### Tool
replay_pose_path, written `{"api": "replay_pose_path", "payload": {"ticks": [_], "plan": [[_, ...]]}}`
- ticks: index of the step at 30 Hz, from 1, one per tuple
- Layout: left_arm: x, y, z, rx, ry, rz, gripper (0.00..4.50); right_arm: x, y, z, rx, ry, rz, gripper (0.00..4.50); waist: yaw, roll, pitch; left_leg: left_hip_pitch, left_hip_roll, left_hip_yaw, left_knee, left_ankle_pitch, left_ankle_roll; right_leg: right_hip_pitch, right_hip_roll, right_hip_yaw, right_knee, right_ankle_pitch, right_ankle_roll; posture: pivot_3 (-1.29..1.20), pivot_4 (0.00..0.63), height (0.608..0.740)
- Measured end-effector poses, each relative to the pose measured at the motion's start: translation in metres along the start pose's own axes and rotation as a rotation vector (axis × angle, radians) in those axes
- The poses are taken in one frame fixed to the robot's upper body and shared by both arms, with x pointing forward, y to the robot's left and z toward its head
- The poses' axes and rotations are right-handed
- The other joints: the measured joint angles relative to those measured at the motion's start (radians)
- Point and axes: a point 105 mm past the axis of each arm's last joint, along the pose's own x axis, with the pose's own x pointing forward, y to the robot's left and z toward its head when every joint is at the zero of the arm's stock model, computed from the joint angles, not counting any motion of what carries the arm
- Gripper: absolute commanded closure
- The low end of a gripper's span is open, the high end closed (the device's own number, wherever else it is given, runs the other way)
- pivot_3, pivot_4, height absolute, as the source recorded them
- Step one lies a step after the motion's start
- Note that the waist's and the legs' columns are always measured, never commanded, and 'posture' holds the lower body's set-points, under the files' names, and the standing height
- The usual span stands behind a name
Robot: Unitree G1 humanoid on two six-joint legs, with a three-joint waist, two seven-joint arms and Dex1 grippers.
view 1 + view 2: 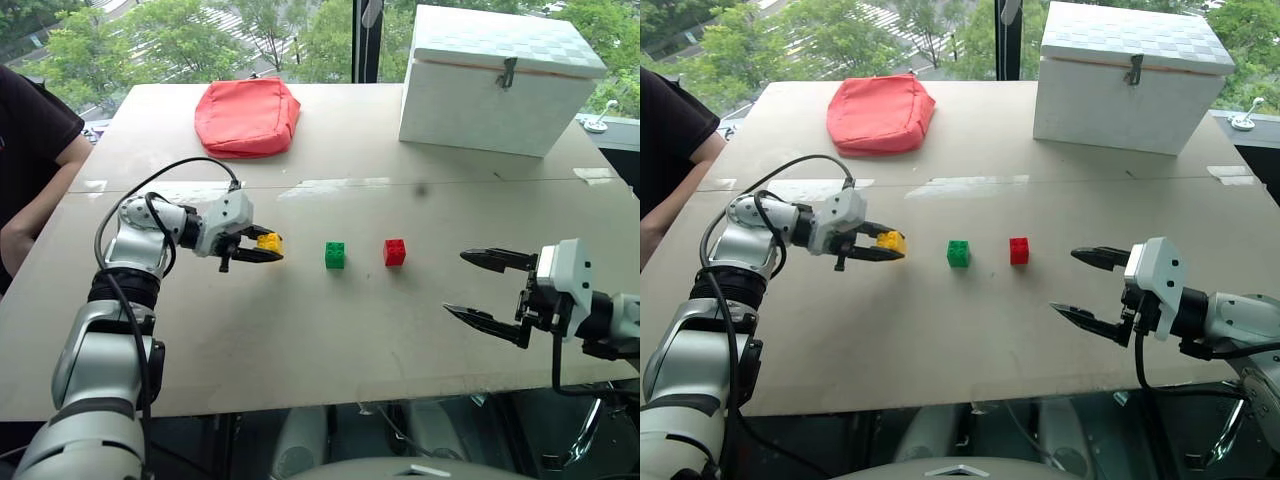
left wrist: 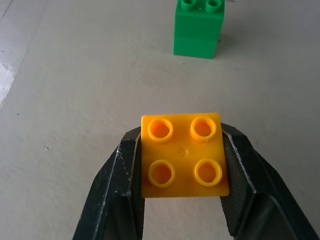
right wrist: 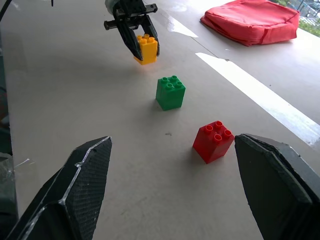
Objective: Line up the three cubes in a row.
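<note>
On the pale table (image 1: 330,340), seen from the head camera, the left pincer (image 1: 262,248) is clamping its two black fingers on the yellow cube (image 1: 269,242). Just past its tips, toward the robot's right, the green cube (image 1: 335,255) is sitting on the board, and the red cube (image 1: 395,252) is standing beyond that, the three lying roughly along one line. The right pincer (image 1: 478,288) is hovering off to the right of the red cube, apart from it, its fingers spread wide with nothing between them. Far behind the left pincer a red cushion (image 1: 247,115) is lying, and a white box (image 1: 500,80) is sitting at the back behind the right one. A person's arm (image 1: 35,200) is resting at the table's left edge.

In the left wrist camera, the fingers (image 2: 117,185) are pressing both sides of the yellow cube, studs facing the lens, with the green cube lying ahead of it.

In the right wrist camera, the wide-open fingers (image 3: 80,185) are framing the red cube, which is standing nearest between them but untouched; the green and the gripped yellow cube are trailing away beyond.
</note>
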Motion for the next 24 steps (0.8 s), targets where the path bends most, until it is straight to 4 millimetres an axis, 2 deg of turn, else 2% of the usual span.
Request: {"api": "replay_pose_path", "payload": {"ticks": [15,24], "plan": [[0.0050,-0.0078,-0.0077,0.027,0.034,-0.071,3.20,-0.0004,0.0003,-0.0011,0.004,0.004,-0.004,0.45,0.000,0.000,0.000,0.000,0.000,0.000,0.000,0.000,0.000,0.000,0.000,0.000,0.000,0.000,0.000,0.00,0.150,0.740],[0.0032,-0.0030,-0.0080,0.056,0.064,-0.066,3.20,-0.0010,-0.0006,-0.0009,0.002,0.006,-0.011,0.45,0.000,0.000,0.000,0.000,0.000,0.000,0.000,0.000,0.000,0.000,0.000,0.000,0.000,0.000,0.001,0.00,0.150,0.740]]}}
